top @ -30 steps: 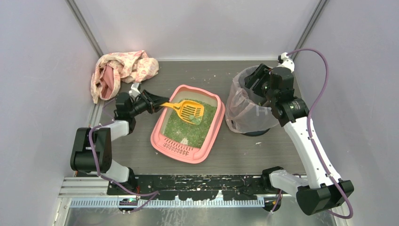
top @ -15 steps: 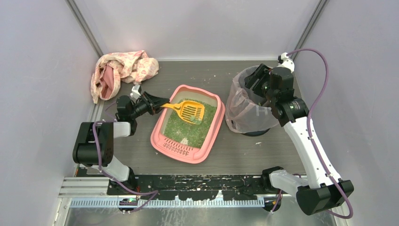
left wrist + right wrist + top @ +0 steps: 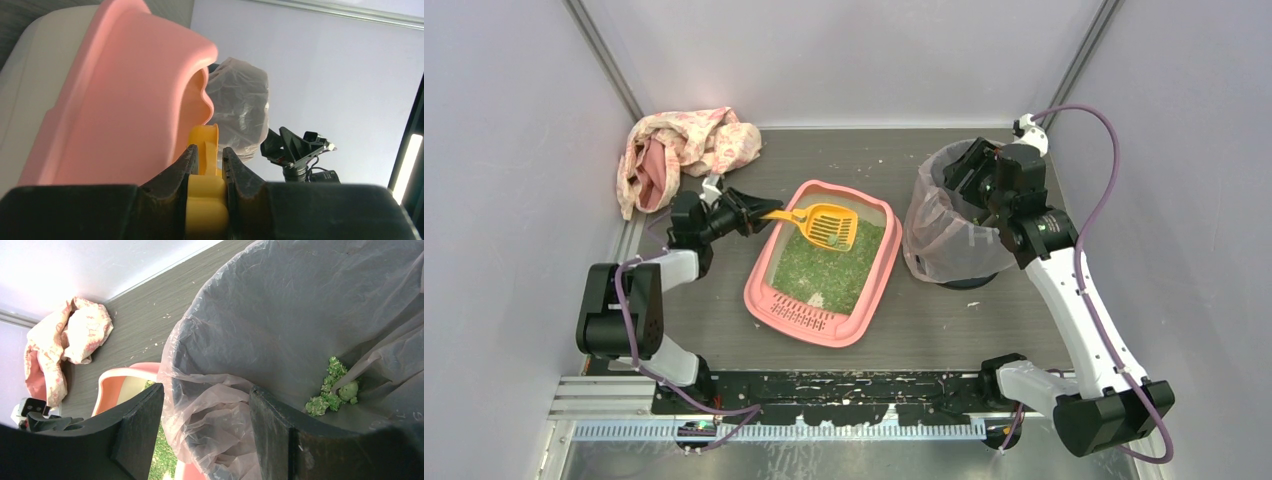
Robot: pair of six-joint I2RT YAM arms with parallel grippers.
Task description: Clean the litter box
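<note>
While the right arm hasn't budged, the left one has shifted slightly over the last second. The tabletop [image 3: 924,340] is unchanged, crumbs scattered on it.

The litter box [image 3: 805,316] sits mid-frame, angled, grate lip toward the bottom, and it hasn't shifted. Green granules [image 3: 824,275] still cover its floor.

The bin [image 3: 944,240] stands just right of the box. The right end effector [image 3: 205,432] has its jaws wide apart, straddling the bagged rim with no clear pinch. Green clumps [image 3: 330,390] already lie inside.

The cloth [image 3: 684,150] at upper left is untouched.

The left end effector [image 3: 207,155] is clamped tight on the yellow scoop [image 3: 824,225] handle. The scoop head was already above the granules a second ago. Now it's still raised and pulled slightly toward the box's far end. A green clump sits in it.

Judgement: sifting pass finished, load lifted; carrying it across to the bin looks like the next step.
</note>
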